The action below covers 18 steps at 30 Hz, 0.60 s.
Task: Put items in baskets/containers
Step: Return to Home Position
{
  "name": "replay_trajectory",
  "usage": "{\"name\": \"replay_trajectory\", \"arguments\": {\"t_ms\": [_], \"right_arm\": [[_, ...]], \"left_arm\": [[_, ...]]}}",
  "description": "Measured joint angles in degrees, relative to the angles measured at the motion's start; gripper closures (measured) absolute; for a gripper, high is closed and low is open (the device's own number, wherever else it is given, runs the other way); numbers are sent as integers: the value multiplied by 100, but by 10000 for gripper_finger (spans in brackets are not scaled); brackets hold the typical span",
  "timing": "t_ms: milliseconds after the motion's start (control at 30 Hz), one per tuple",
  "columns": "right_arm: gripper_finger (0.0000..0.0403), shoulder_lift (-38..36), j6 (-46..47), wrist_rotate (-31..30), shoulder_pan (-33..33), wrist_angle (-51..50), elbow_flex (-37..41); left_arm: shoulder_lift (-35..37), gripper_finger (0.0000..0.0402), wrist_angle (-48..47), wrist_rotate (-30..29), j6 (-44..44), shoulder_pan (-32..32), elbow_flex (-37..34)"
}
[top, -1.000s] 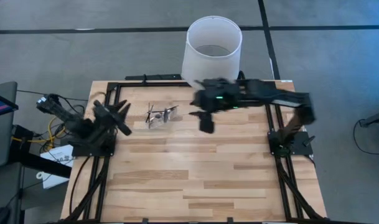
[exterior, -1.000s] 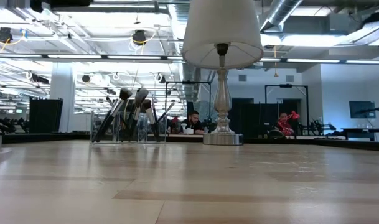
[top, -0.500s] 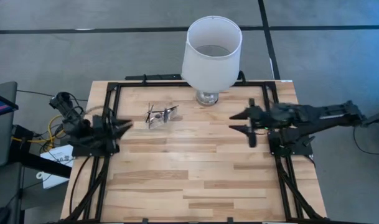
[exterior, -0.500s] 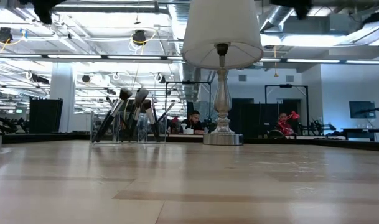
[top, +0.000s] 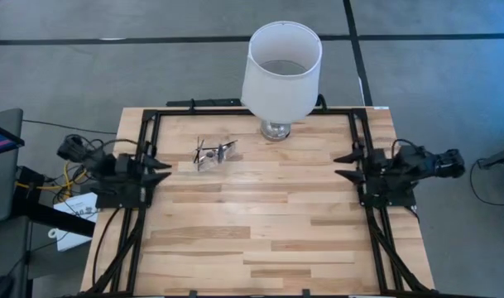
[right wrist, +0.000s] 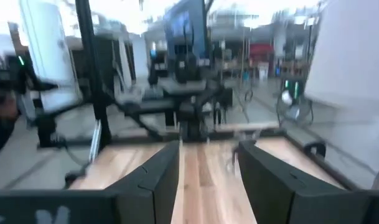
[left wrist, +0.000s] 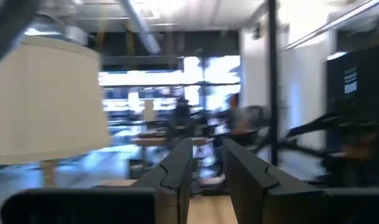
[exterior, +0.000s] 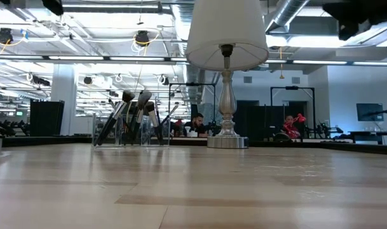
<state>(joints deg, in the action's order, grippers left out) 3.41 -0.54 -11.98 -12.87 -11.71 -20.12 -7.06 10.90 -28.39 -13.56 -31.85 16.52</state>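
Several makeup brushes [exterior: 133, 117] stand bristles up, leaning in a see-through clear case [exterior: 120, 133] on the far left part of the table; from above, the case with the brushes [top: 214, 153] shows as a glossy cluster. My left gripper [top: 163, 170] is open at the table's left edge, pointing right, well clear of the case. In its wrist view the left gripper [left wrist: 205, 180] holds nothing. My right gripper [top: 344, 165] is open at the right edge, pointing left. The right gripper [right wrist: 209, 174] is empty too.
A lamp with a large white shade [top: 283, 62] stands on its silver metal base [exterior: 227, 141] at the table's far middle, right of the case. A black frame [top: 235, 112] runs round the tabletop. People sit in the room beyond. Bare wood [top: 260, 223] fills the middle and near side.
My right arm has drawn back from beside the lamp base toward the table's right edge, and its gripper now points left from there. My left arm has shifted a little toward the near side. The case and its brushes have stayed where they were.
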Motion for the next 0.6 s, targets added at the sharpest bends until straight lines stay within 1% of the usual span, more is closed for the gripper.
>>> {"name": "replay_trajectory", "arguments": {"t_ms": [67,100,167,233,300,367,433,467,600], "right_arm": [[249,-344,-158,-13,40,77,169],[249,-312,-261,-21,69,208,249],[249,-294,-384,82,136,68,329],[249,-137,-325,137,171,357,393],[249,-95,-265,188,215,335,590],[249,-118,-283,307,250,739,780],[249,-152,-336,489,275,1378,1093],[249,-167,-305,581,290,1560,1264],[249,-313,-28,664,301,2165,1697]], "left_arm": [[246,316,-185,475,336,159,-163],[325,316,-239,607,432,226,-319],[468,316,-306,636,453,372,-589],[599,316,-255,426,448,559,-749],[700,316,-190,516,450,792,-867],[703,316,-191,989,508,1031,-1024],[675,316,-77,1657,660,1272,-1184],[670,316,-25,1848,764,1390,-1243],[671,316,76,2011,895,1873,-1359]]}}
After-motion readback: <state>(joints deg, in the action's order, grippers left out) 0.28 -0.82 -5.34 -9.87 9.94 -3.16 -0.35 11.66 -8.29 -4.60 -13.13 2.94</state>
